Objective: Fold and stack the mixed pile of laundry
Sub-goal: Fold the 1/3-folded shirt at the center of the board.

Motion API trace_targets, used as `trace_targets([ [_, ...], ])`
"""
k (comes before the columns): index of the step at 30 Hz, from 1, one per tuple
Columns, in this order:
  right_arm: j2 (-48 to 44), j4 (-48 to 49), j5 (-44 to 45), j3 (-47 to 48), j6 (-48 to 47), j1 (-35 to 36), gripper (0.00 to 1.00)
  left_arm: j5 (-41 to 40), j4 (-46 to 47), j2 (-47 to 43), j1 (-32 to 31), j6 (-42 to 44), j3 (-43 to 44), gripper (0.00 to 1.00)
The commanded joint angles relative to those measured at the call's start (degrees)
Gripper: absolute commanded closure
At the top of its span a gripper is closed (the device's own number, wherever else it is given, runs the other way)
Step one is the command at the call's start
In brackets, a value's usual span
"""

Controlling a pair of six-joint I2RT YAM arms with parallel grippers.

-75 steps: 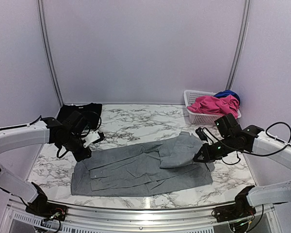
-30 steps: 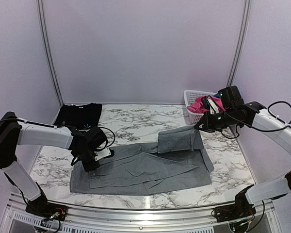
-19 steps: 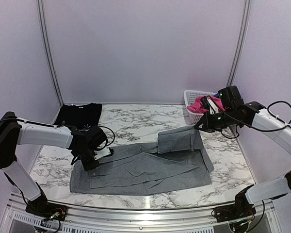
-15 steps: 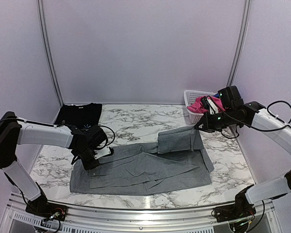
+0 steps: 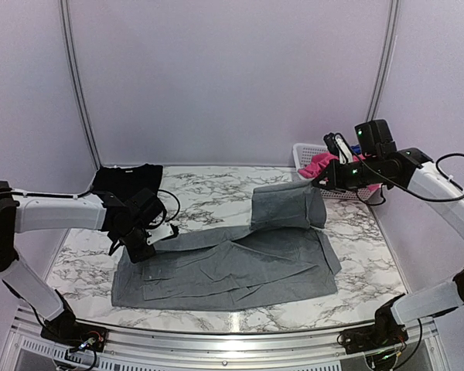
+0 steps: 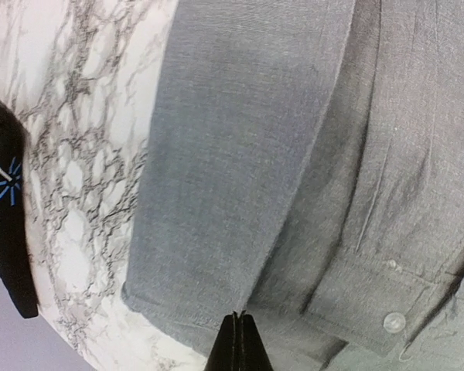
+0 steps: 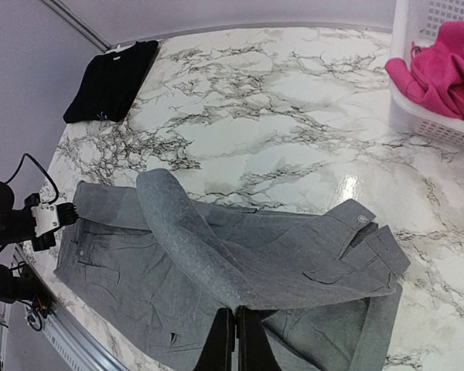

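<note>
The grey shirt lies spread across the marble table point(image 5: 209, 193). My right gripper point(image 5: 318, 184) is shut on the shirt's right part and holds it off the table as a hanging fold point(image 7: 216, 263). My left gripper point(image 5: 141, 252) is shut on the shirt's left edge, and a crease of cloth point(image 6: 294, 154) runs into its closed tips point(image 6: 238, 318). A black cloth point(image 5: 127, 179) lies flat at the back left. A bright pink piece point(image 5: 322, 164) sits in the basket.
The white lattice basket point(image 7: 417, 120) stands at the back right corner, just behind my right arm. Lilac walls close in the table on three sides. The table's near rail point(image 5: 232, 332) runs below the shirt.
My right gripper has lifted its part of the shirt higher and further back. My left gripper has moved down slightly and closed on the left edge.
</note>
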Motion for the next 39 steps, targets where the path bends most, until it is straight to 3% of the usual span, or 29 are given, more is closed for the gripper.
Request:
trace_targets([
  [1,0.0,-2.43,0.77,3.63,-2.04,-0.49,1.0,-1.39,-4.22,-5.65,1.21,2.34,2.54,1.0],
  [15,-5.78,-7.41,-0.86,0.46,-4.28,-0.52,1.0,0.54,-9.05,-10.7,3.91,5.26,3.15,1.0],
  [23,-10.52,-5.5,-7.09,-12.64,-3.85,0.31,1.0,6.75,-9.49,-12.36,3.93,6.12,-0.28,0.98],
  [29,-10.36,-3.44,-9.22,-21.08,-0.63,7.5,1.0,8.56,-8.98,-16.05,4.84,3.86,2.68,0.62],
  [33,-10.35,-4.8,-10.21,-24.67,1.57,11.71,1.0,8.23,-4.4,-20.63,5.8,1.16,4.92,0.11],
  [34,-10.42,-5.45,-10.46,-25.46,1.84,12.06,0.91,8.02,-2.99,-21.75,5.93,0.47,5.43,0.03],
  [37,-9.17,-10.55,-9.94,-24.35,-0.16,12.23,0.48,5.99,2.96,-24.4,6.01,-4.25,6.27,0.01],
  [39,-9.63,-12.46,-5.27,-20.34,-0.67,11.76,0.29,5.41,5.51,-25.06,5.97,-7.55,6.17,0.01],
])
